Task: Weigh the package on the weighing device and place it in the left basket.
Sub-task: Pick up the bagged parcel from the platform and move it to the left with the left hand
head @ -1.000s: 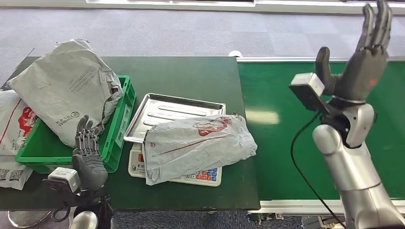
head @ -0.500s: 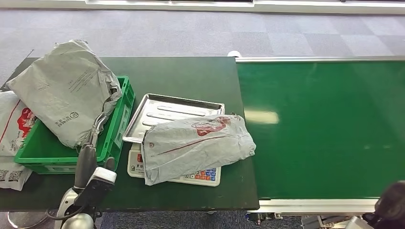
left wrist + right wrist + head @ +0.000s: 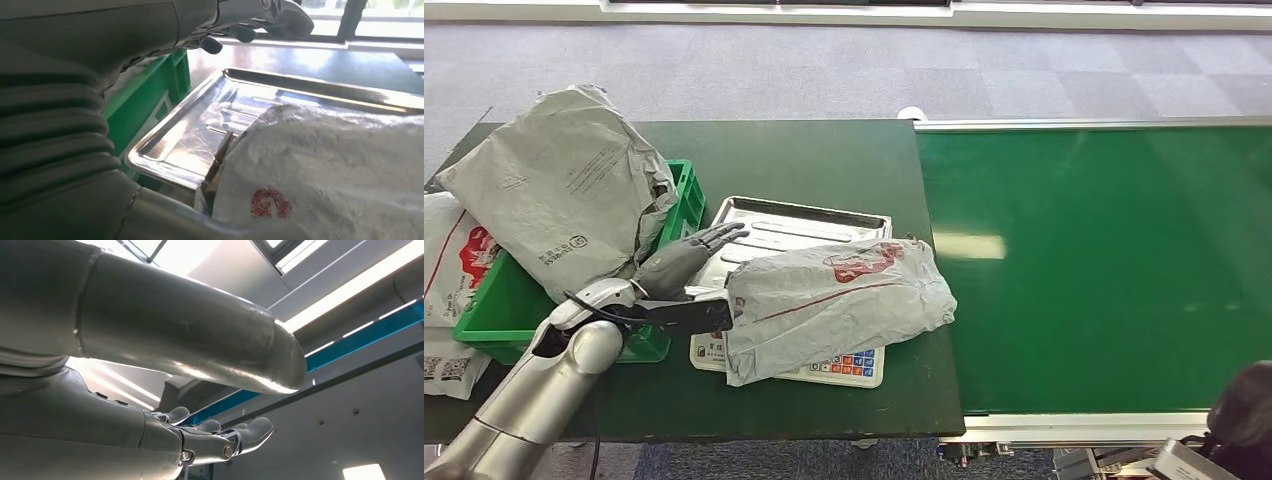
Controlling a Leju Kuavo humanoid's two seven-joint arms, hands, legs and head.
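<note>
While package (image 3: 836, 305) lies across scale tray (image 3: 796, 222), draped over keypad at 6 o'clock, left hand (image 3: 686, 257) hovers at its 9 o'clock, fingers apart, empty. Grip near edge firmly, lift toward green basket (image 3: 682, 205). Right hand (image 3: 210, 437) loosely spread, empty.

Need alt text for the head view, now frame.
A grey package lies across a scale and its steel tray, the robot's open left hand reaching over the tray beside it. A green basket holding another grey bag sits further left.
</note>
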